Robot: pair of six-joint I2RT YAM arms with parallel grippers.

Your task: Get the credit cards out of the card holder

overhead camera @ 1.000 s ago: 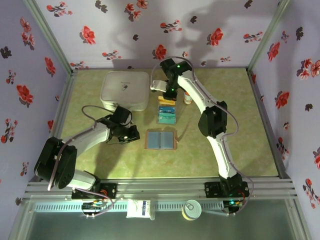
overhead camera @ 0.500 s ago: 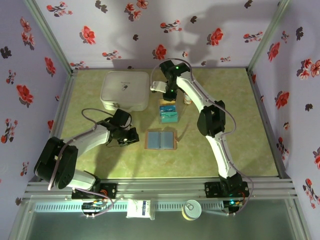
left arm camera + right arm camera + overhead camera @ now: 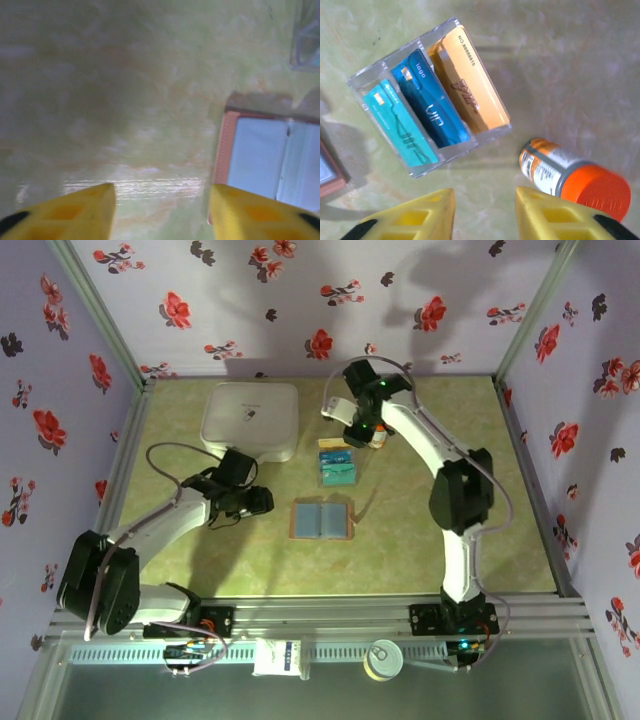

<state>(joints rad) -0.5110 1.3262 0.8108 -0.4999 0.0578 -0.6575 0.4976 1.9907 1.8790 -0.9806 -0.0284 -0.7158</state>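
The right tool (image 3: 482, 212) has withdrawn from the clear plastic tray (image 3: 357, 80) toward 1 o'clock; its fingers stand wide and empty. 3 thin rectangular credit cards (image 3: 431, 106), teal, blue and orange-yellow, stand in the tray. The open tan bifold card holder (image 3: 322, 519) lies at the tray's 6 o'clock, its pockets apparently empty. The left tool (image 3: 160, 210), also wide, hovers at the holder's 9 o'clock. Judgement: extraction is probably complete.

White-and-black arms (image 3: 420, 435); yellow, apparently pocketed fingers (image 3: 65, 210)
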